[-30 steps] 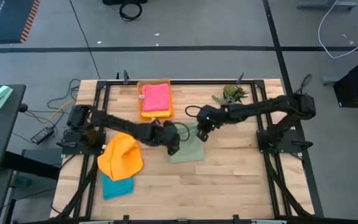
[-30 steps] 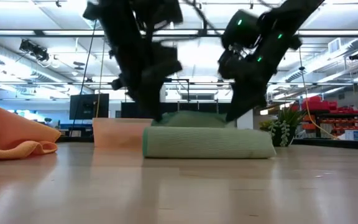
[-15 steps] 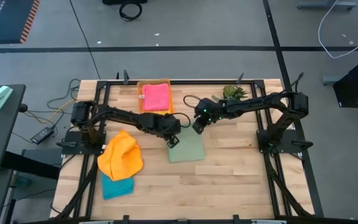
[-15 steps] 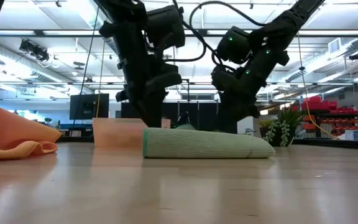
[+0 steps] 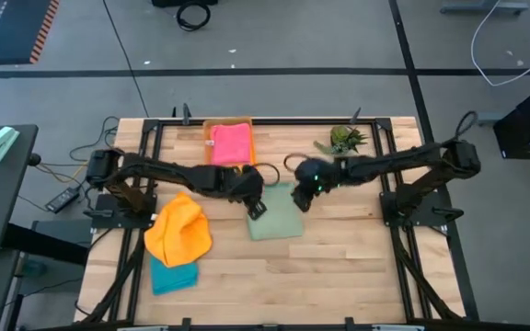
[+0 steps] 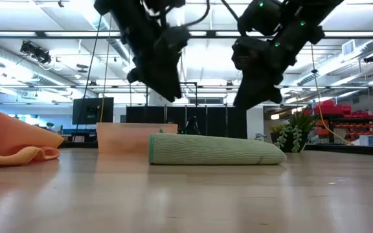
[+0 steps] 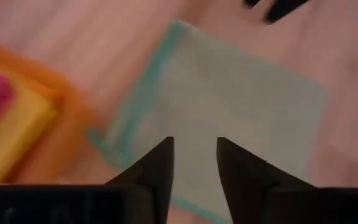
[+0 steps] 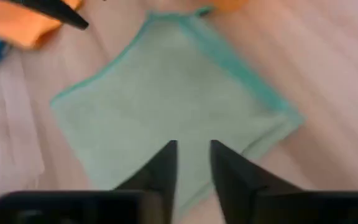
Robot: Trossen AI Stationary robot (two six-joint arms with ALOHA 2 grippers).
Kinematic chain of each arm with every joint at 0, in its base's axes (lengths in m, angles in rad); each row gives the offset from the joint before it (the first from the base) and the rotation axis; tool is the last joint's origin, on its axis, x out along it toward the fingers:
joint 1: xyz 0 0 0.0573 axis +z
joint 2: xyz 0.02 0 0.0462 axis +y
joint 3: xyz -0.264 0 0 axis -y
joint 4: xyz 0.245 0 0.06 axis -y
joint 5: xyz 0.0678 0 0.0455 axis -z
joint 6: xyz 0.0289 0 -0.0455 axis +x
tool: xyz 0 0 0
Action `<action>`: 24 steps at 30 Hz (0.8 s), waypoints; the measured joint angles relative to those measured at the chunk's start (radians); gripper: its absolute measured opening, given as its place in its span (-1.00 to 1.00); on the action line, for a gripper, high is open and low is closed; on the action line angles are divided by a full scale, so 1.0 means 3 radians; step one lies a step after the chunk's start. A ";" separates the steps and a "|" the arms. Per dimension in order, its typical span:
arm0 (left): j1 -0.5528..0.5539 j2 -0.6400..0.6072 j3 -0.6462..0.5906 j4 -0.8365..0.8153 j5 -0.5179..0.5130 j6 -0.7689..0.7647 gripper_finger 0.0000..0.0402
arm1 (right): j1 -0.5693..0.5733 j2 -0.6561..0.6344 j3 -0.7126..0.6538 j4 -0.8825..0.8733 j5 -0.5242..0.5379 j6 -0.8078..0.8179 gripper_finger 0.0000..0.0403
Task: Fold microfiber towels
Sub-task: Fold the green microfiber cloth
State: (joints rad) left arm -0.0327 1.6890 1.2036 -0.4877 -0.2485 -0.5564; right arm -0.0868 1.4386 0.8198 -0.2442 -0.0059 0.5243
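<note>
Two dark arms hang over a folded sage green towel (image 5: 278, 219) that lies flat near the middle of the wooden table (image 5: 339, 276). The left gripper (image 5: 257, 208) sits above the towel's left edge, and the right gripper (image 5: 302, 201) sits above its upper right corner. In the low view both grippers are lifted clear of the cloth, with open air between their tips and the towel's top surface. In each wrist view the two dark fingers (image 7: 160, 171) stand a little apart with a narrow gap between them and nothing held, the green towel with its teal edging spread out below; the right gripper's fingers (image 8: 163, 165) show the same small gap.

Seen level from the table top, the sage green towel (image 6: 215, 149) reads as a low, rounded bundle resting on the wood.

To the left, a crumpled orange towel (image 5: 178, 230) lies partly over a teal towel (image 5: 171, 275) near the table's front left. At the back of the table, an orange tray (image 5: 212, 165) holds a pink towel (image 5: 231, 143) stacked on a yellow towel (image 5: 233, 167), of which only a strip at the near edge shows. A small spiky green plant (image 5: 342, 139) stands at the back right, well apart from the folded cloth.
</note>
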 joint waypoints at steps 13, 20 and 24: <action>-0.0499 0.0602 -0.0011 0.0570 0.0019 -0.0405 -0.96 | 0.0132 0.0677 -0.0130 0.0444 -0.0005 -0.0201 -0.98; -0.0555 0.0920 -0.0005 0.0689 0.0025 -0.0571 -0.95 | 0.0173 0.0861 -0.0135 0.0403 0.0029 -0.0100 -0.98; -0.0523 0.0995 0.0003 0.0684 0.0014 -0.0552 -0.97 | 0.0307 0.0902 -0.0138 0.0352 0.0138 0.0089 -0.98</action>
State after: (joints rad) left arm -0.1895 1.9875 1.2045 -0.2825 -0.2441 -0.7220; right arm 0.0054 1.7094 0.7785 -0.1384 0.0356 0.5510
